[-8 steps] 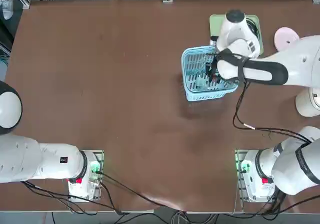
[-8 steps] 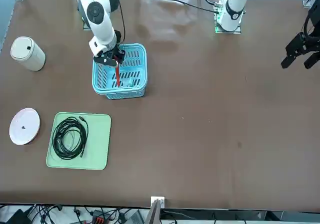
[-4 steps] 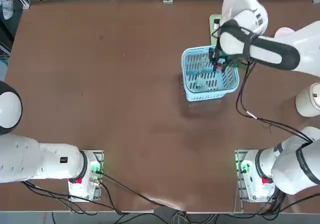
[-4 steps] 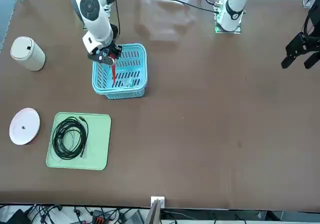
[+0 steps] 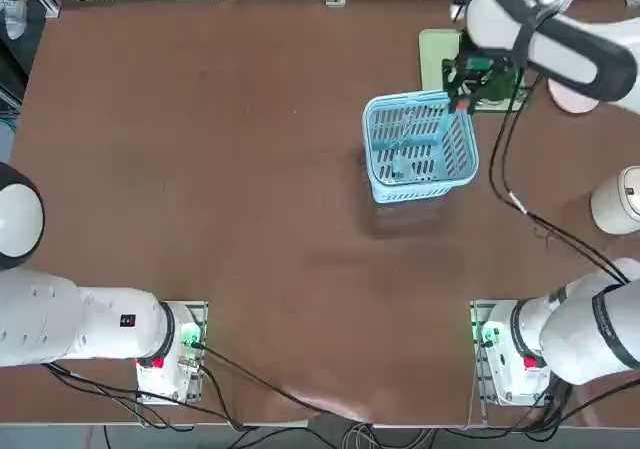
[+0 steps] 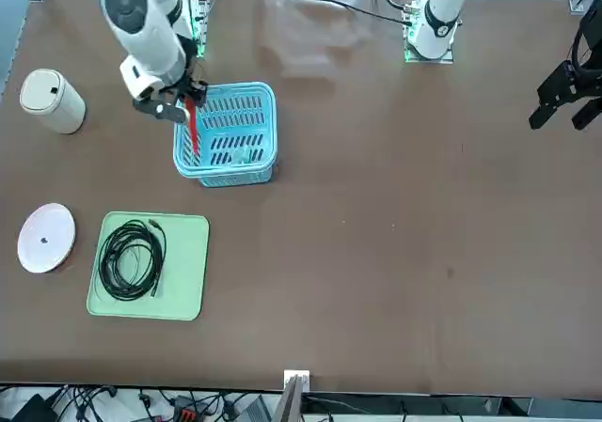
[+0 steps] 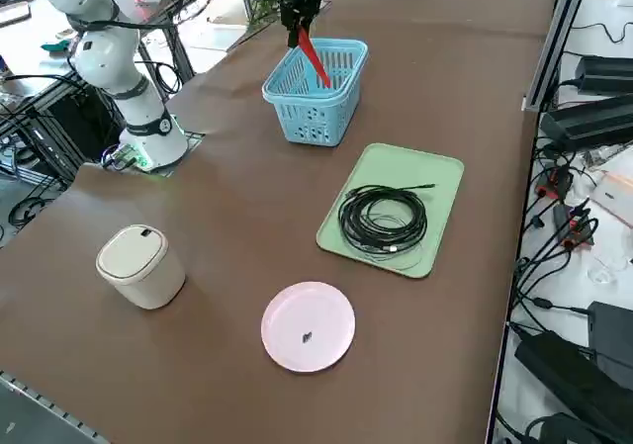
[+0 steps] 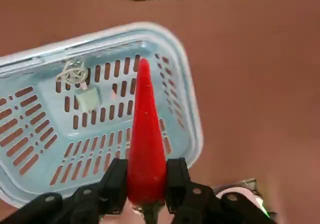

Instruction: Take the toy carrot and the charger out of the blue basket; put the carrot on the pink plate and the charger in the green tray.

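The right wrist view shows the carrot step in hand: the right gripper (image 8: 146,186) is closed on the slim red-orange toy carrot (image 8: 146,119) at its thick end, the fingers parted only by the carrot's thickness. In the front view the carrot hangs tip down over the image-left end of the light blue slatted plastic basket (image 6: 226,174). The small white charger (image 8: 88,98), with its thin pale cord, lies inside the basket. Next, I judge, the arm should carry the carrot to the right and away from the basket, tip clear of the rim, and lay it on the round flat pale pink plate (image 7: 309,327), to the basket's far right. The charger would then go to the flat pale green tray (image 7: 440,172), just beyond the basket, where a coiled black cable (image 7: 361,217) takes up the middle and leaves bare space near the edges.
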You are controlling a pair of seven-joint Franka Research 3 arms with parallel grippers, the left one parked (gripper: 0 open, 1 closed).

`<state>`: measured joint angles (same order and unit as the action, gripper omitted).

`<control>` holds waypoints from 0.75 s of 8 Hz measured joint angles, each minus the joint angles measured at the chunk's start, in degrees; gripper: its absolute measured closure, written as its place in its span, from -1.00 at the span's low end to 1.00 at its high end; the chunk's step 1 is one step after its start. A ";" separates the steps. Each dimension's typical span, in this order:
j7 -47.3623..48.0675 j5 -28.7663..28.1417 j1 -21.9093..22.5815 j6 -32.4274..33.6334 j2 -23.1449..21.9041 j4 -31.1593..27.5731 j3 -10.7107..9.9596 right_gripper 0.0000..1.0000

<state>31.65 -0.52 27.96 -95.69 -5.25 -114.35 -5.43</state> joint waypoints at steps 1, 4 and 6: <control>-5.12 0.03 -3.91 1.82 -0.04 2.06 -0.15 0.19; -21.58 -0.03 -16.79 2.89 -0.03 4.93 -0.68 0.19; -28.54 -0.04 -25.12 2.47 1.41 5.31 -0.81 0.19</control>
<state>3.11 -0.56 2.84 -93.22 -3.84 -109.03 -6.25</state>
